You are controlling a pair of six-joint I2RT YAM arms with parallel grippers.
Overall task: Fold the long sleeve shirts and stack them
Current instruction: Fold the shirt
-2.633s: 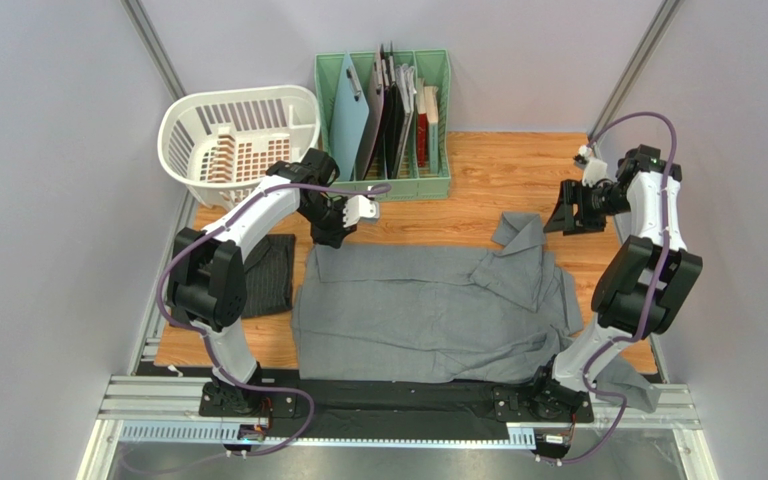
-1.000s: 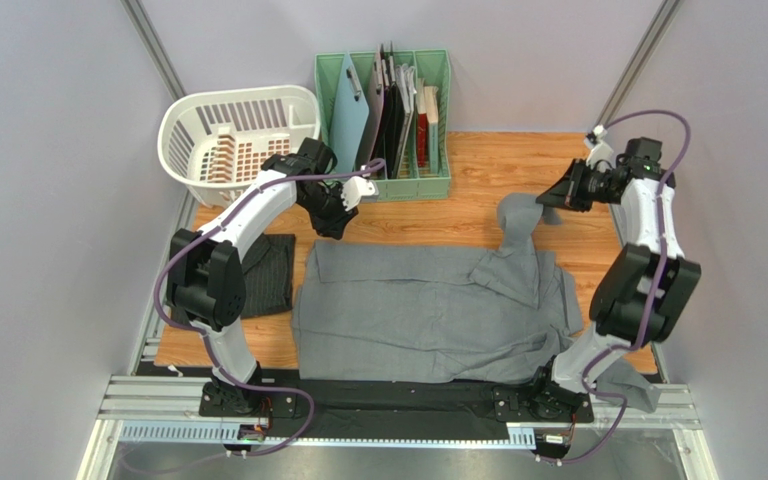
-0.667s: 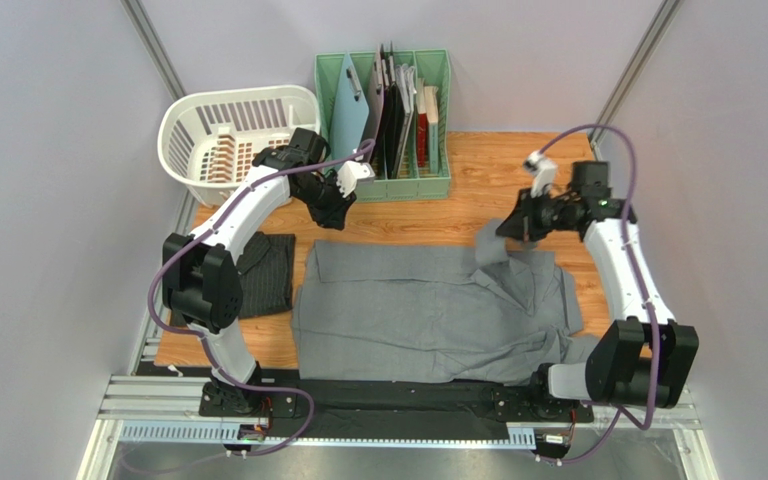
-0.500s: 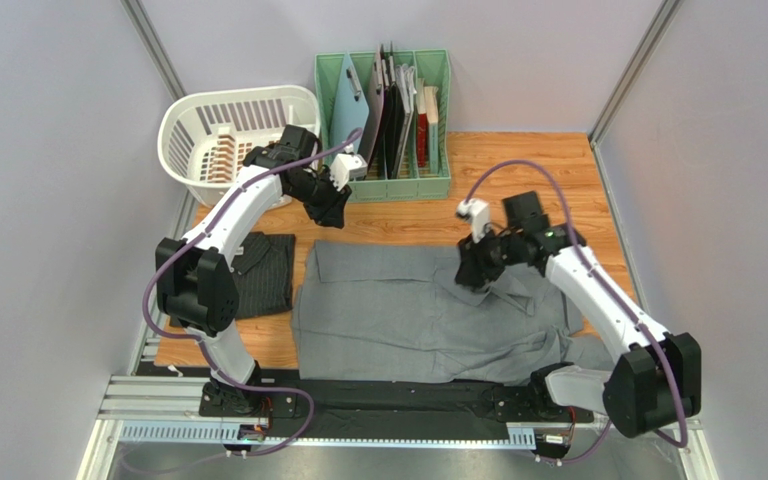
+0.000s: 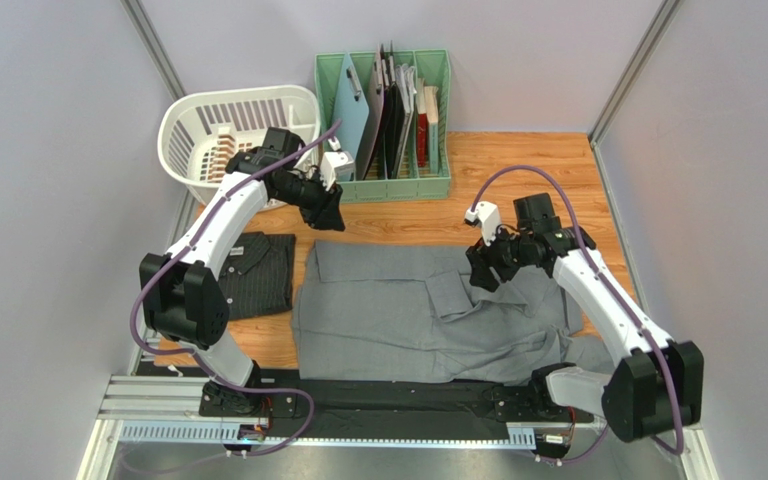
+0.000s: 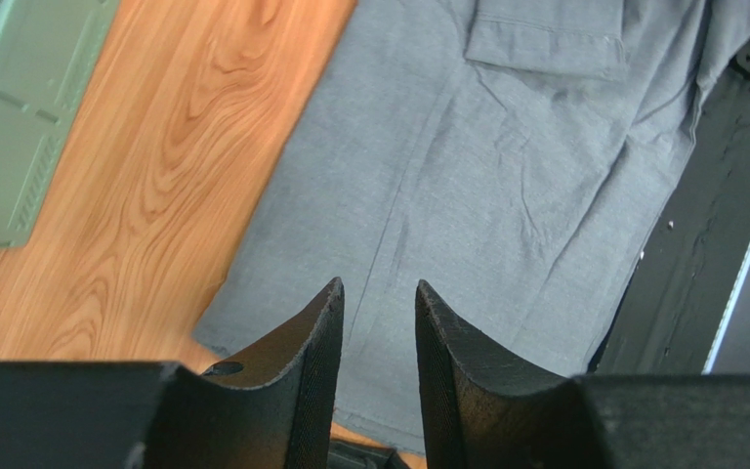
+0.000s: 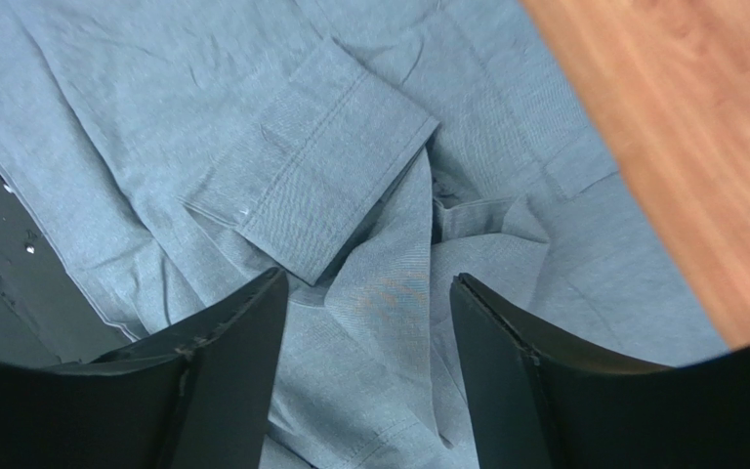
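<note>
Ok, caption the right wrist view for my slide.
Open right hand above the plain grey cloth shirt, sleeve cuff across it, wooden tabletop upper right.

Wooden table (image 5: 518, 170) bears a grey shirt (image 5: 388, 310), a folded pinstriped shirt (image 5: 258, 275), white basket (image 5: 233, 135) and green rack (image 5: 383, 125).

Plain grey shirt (image 5: 388, 320) flat mid-table, one sleeve (image 5: 450, 294) across its body; dark pinstriped shirt (image 5: 260, 274) folded beside it.

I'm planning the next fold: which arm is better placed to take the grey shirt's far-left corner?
Left. The left gripper hangs right over that corner of the grey shirt, jaws apart and empty. The right gripper is across the shirt, above the folded-in cuff.
</note>
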